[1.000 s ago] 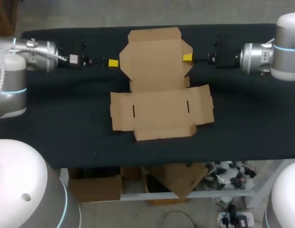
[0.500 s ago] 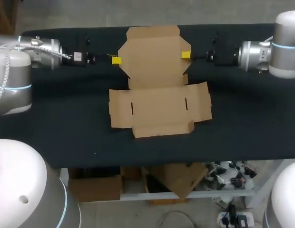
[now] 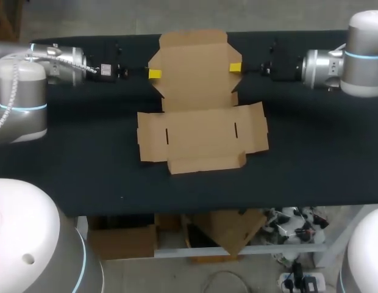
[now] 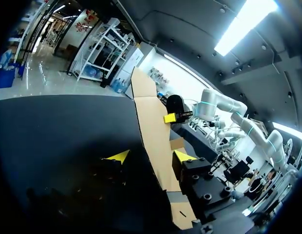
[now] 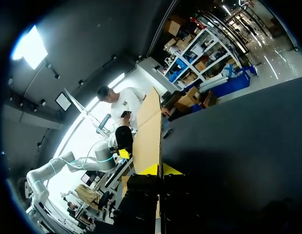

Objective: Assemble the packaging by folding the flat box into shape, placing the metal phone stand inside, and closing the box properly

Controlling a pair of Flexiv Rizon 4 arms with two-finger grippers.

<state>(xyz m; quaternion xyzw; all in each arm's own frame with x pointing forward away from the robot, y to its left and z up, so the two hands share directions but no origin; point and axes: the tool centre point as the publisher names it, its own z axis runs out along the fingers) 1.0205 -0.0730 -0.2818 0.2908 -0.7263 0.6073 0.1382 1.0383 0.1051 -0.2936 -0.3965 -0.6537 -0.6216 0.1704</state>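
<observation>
Toward the table's back edge, a flat cardboard box point(image 3: 201, 131) is laid unfolded on the black table point(image 3: 85, 165), roughly centred. A narrow front flap point(image 3: 205, 163) is seen closest. Next comes the wide middle panel, with a side flap at each end and two short slots cut in it. Behind that, the far panel point(image 3: 189, 64) is spread toward the table's back edge.

The far panel is flanked from both sides: left gripper point(image 3: 155, 74) at its left edge, right gripper point(image 3: 236, 66) at its right edge. Both arms are stretched in from the table's sides.

Left wrist view: the panel's edge point(image 4: 151, 122) is seen running between the left gripper's point(image 4: 151, 156) fingers. The fingers are spread. One tip is close against the cardboard and the other is held apart from it, so nothing is gripped. Further along the same panel, the right gripper point(image 4: 171, 117) is seen.

Right wrist view: the right gripper's point(image 5: 160, 169) two tips are closed on the panel's edge point(image 5: 148, 131) from both sides, with the cardboard pinched between them. Beyond, the left gripper point(image 5: 123, 153) is seen at the opposite edge.
</observation>
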